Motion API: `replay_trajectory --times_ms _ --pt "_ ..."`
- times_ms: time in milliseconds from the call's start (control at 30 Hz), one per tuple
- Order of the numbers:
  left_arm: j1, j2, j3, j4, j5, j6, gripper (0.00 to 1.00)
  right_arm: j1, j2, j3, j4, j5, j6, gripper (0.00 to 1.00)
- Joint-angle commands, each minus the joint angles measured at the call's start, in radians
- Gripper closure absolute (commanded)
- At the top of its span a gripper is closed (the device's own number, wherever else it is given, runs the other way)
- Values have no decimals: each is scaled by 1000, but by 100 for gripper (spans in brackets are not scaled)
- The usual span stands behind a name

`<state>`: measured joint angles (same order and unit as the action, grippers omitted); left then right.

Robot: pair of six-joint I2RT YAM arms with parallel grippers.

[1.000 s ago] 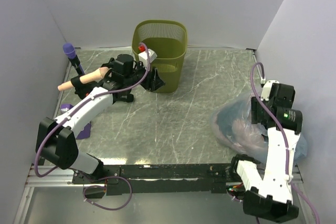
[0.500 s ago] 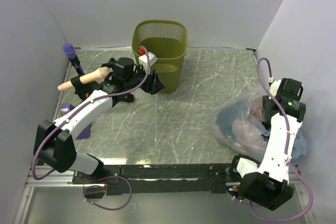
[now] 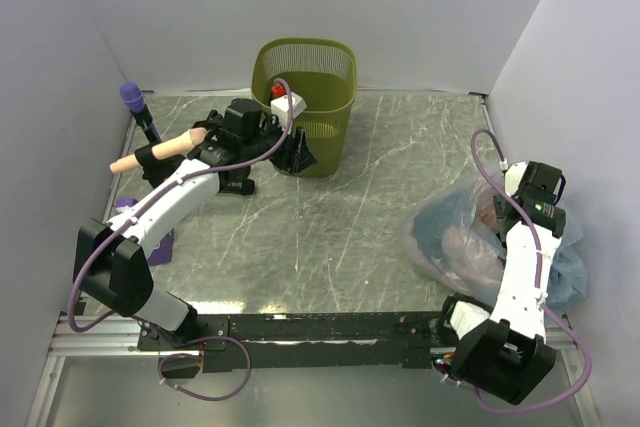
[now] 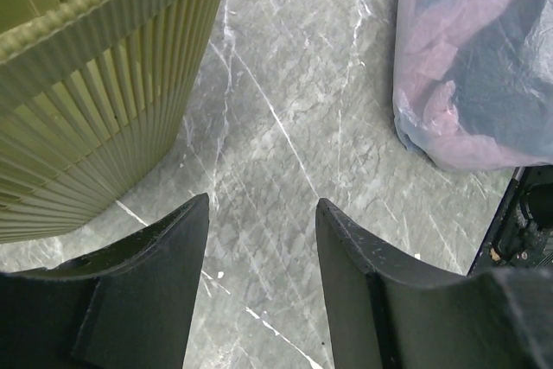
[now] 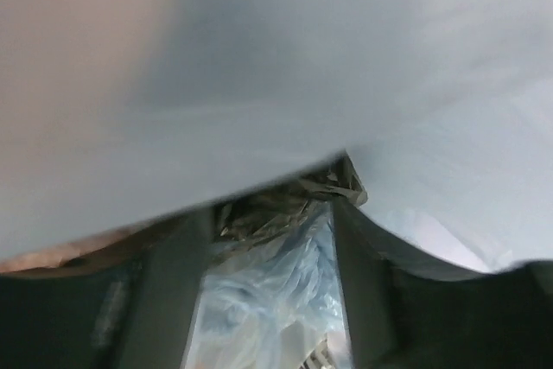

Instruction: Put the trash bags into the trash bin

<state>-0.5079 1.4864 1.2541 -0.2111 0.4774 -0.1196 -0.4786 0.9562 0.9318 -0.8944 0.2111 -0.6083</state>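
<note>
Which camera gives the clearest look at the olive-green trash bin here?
Top external: nearly the whole trash bin shows, with its rim, slatted walls and interior. Left wrist catches only a stretch of its slatted wall at upper left. Right wrist shows none of it.

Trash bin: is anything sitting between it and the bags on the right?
Nothing visible: bare table lies between the clear bag and the trash bin. The left gripper hangs at the bin's front-left, off that path.
</note>
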Motion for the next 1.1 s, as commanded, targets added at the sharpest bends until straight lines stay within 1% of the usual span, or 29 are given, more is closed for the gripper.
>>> replay_trajectory --times_ms 0,67,133,267,300,367,433,533,700,800,867,933,1067 --pt "-9 8 62 -19 7 0 43 -6 21 -16 120 37 -24 31" --pt "-12 17 67 -16 3 -12 43 -6 32 -30 143 33 -21 30" --pt "-12 23 71 -14 0 -23 43 -6 45 -36 147 14 -18 37" --pt "-12 15 70 -13 -6 -23 43 -8 55 -18 127 -27 4 61" --pt "-14 14 68 -14 -10 -19 43 -8 49 -11 121 -41 4 72" --pt "-14 14 68 -16 -11 -11 43 -8 36 13 72 -74 15 88" --pt "-14 14 70 -20 -11 -6 43 -8 13 64 -3 -119 31 100" --pt "-14 18 76 -11 -10 -8 43 -5 -52 168 -153 -277 25 100" --pt "-12 58 119 -4 6 -34 43 -3 -206 338 -288 -498 12 100" --pt "-14 87 154 -8 29 -41 43 -3 -273 471 -356 -721 -39 100" --pt "-15 100 175 -1 49 -46 43 -3 -290 536 -365 -850 -32 100" --pt "-15 109 206 10 75 -42 43 -3 -284 591 -327 -942 25 100" --pt "-18 95 257 38 150 -9 39 -5 -167 714 -278 -1128 166 100"
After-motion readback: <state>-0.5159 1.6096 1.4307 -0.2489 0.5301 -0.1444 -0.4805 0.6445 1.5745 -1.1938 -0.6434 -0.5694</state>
